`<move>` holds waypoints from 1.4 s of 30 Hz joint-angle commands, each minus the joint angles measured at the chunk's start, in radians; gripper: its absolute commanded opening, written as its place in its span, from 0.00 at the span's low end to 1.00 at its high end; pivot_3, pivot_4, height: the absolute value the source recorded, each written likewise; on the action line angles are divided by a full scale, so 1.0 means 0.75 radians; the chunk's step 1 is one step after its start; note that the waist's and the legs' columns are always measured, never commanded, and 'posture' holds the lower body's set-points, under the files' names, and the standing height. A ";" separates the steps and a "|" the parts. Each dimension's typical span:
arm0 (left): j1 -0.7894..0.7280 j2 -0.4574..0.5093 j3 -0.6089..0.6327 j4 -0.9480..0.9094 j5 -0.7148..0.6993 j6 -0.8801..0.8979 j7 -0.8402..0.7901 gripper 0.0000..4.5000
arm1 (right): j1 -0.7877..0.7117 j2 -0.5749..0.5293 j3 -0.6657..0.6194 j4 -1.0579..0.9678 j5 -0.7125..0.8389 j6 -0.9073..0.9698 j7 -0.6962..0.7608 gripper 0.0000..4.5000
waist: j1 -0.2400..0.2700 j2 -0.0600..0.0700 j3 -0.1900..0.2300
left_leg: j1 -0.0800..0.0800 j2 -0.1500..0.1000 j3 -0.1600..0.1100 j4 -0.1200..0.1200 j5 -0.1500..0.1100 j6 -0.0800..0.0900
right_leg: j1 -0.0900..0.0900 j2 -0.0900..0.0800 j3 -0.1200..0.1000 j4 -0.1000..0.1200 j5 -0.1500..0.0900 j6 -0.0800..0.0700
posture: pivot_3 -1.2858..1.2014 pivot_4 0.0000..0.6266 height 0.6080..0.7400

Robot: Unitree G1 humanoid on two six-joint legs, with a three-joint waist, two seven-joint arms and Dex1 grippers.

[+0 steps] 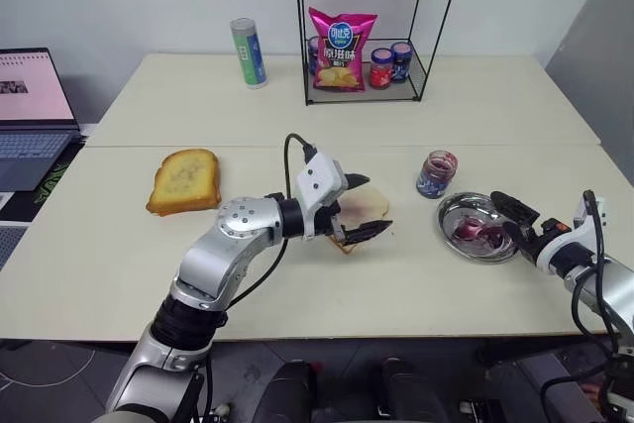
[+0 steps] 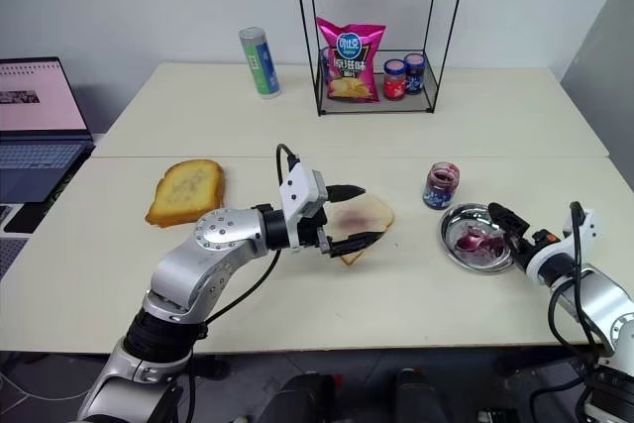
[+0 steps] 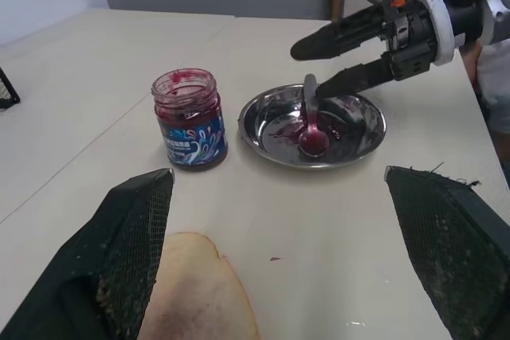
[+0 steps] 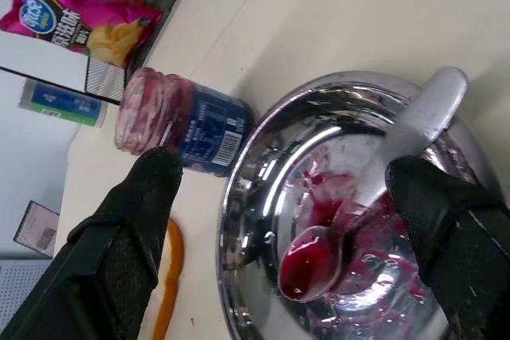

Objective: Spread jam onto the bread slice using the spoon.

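Altogether, one spoon (image 3: 312,121) with jam (image 3: 314,141) lies in one steel dish (image 3: 263,113); one bread slice (image 2: 361,220), one toast (image 1: 183,180), both hands, left (image 2: 347,213) and right (image 1: 507,215), spread open, holding nothing.

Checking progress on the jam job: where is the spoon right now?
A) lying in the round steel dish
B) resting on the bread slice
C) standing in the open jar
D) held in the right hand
A: the spoon lies in the steel dish, jam in its bowl.
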 commanded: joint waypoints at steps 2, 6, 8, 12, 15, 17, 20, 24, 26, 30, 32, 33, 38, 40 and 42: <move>0.008 0.007 0.042 -0.082 -0.014 0.008 0.030 0.98 | -0.024 -0.026 -0.003 -0.001 0.024 -0.018 -0.023 1.00 | 0.000 0.000 0.000 | 0.000 0.000 0.000 0.000 0.000 0.000 | 0.000 0.000 0.000 0.000 0.000 0.000 | 0.52 0.24 1.00; 0.008 0.006 0.043 -0.086 -0.015 0.012 0.042 0.98 | -0.046 -0.034 -0.005 0.035 0.010 -0.027 -0.028 1.00 | 0.000 0.000 0.000 | 0.000 0.000 0.000 0.000 0.000 0.000 | 0.000 0.000 0.000 0.000 0.000 0.000 | 0.52 0.24 1.00; 0.004 0.003 0.044 -0.085 -0.013 0.012 0.046 0.98 | -0.052 -0.035 -0.003 0.042 0.003 -0.029 -0.032 1.00 | 0.000 0.000 0.000 | 0.000 0.000 0.000 0.000 0.000 0.000 | 0.000 0.000 0.000 0.000 0.000 0.000 | 0.52 0.24 1.00; -0.004 0.003 0.050 -0.081 -0.014 0.012 0.049 0.98 | -0.046 -0.042 -0.004 0.033 0.018 -0.022 -0.049 1.00 | 0.000 0.000 0.000 | 0.000 0.000 0.001 0.000 0.000 0.000 | 0.000 0.000 0.000 0.000 0.000 0.001 | 0.52 0.24 1.00; 0.000 0.005 0.050 -0.085 -0.015 0.011 0.052 0.98 | -0.039 -0.043 -0.008 0.025 0.030 -0.022 -0.060 1.00 | 0.000 0.000 0.000 | 0.000 0.000 0.001 0.000 0.000 0.000 | 0.000 0.000 0.001 0.000 0.000 0.001 | 0.52 0.24 1.00; 0.000 0.004 0.049 -0.086 -0.017 0.011 0.055 0.98 | -0.039 -0.046 -0.005 0.023 0.029 -0.019 -0.059 1.00 | 0.000 0.000 0.000 | 0.000 0.000 0.001 0.000 0.000 0.000 | 0.000 0.000 0.001 0.000 0.000 0.001 | 0.52 0.24 1.00; -0.001 0.000 0.045 -0.084 -0.016 0.008 0.058 0.98 | -0.052 -0.047 0.005 0.040 0.009 -0.023 -0.050 1.00 | 0.000 0.000 0.000 | 0.000 0.000 0.001 0.000 0.000 0.000 | 0.000 0.000 0.001 0.000 0.000 0.001 | 0.52 0.24 1.00; 0.000 0.006 0.053 -0.092 -0.018 0.008 0.058 0.98 | -0.062 -0.045 0.015 0.050 -0.008 -0.023 -0.039 1.00 | 0.000 0.000 0.000 | 0.000 0.000 0.001 0.000 0.000 0.000 | 0.000 0.000 0.001 0.000 0.000 0.001 | 0.52 0.24 1.00; 0.003 0.012 0.057 -0.092 -0.018 0.007 0.057 0.98 | -0.063 -0.051 0.016 0.061 -0.020 -0.021 -0.030 1.00 | 0.000 0.000 0.000 | 0.000 0.000 0.001 0.000 0.000 0.000 | 0.000 0.000 0.001 0.000 0.000 0.001 | 0.52 0.24 1.00; 0.008 0.015 0.058 -0.097 -0.017 0.007 0.059 0.98 | -0.067 -0.064 0.009 0.070 -0.016 -0.019 -0.032 1.00 | 0.000 0.000 0.000 | 0.000 0.000 0.001 0.000 0.000 0.000 | 0.000 0.000 0.001 0.000 0.000 0.001 | 0.52 0.24 1.00; 0.010 0.014 0.058 -0.098 -0.017 0.006 0.061 0.98 | -0.067 -0.074 0.004 0.068 -0.004 -0.017 -0.038 1.00 | 0.000 0.000 0.000 | 0.000 0.000 0.001 0.000 0.000 0.000 | 0.000 0.000 0.001 -0.001 0.000 0.001 | 0.52 0.24 1.00; 0.011 0.013 0.057 -0.098 -0.016 0.005 0.061 0.98 | -0.066 -0.080 0.001 0.066 0.001 -0.016 -0.040 1.00 | 0.000 0.000 0.000 | 0.000 0.000 0.001 0.000 0.000 0.000 | 0.000 0.000 0.001 -0.001 0.000 0.001 | 0.52 0.24 1.00; 0.019 0.003 0.055 -0.100 -0.012 -0.001 0.062 0.98 | -0.049 -0.097 -0.006 0.039 0.038 -0.009 -0.061 1.00 | 0.001 0.000 0.000 | 0.000 0.000 0.001 0.000 0.000 0.000 | 0.000 0.000 0.001 -0.001 0.001 0.001 | 0.52 0.24 1.00; 0.019 -0.002 0.054 -0.100 -0.013 -0.001 0.063 0.98 | -0.046 -0.101 -0.003 0.041 0.039 -0.009 -0.060 1.00 | 0.001 0.000 0.000 | 0.000 0.000 0.001 0.000 0.000 0.000 | 0.000 0.000 0.001 -0.001 0.001 0.001 | 0.52 0.24 1.00; 0.017 -0.005 0.053 -0.098 -0.012 -0.003 0.063 0.98 | -0.047 -0.105 -0.001 0.048 0.034 -0.010 -0.057 1.00 | 0.001 0.000 0.000 | 0.000 0.000 0.001 0.000 0.000 0.000 | 0.000 0.000 0.001 -0.001 0.001 0.001 | 0.52 0.24 1.00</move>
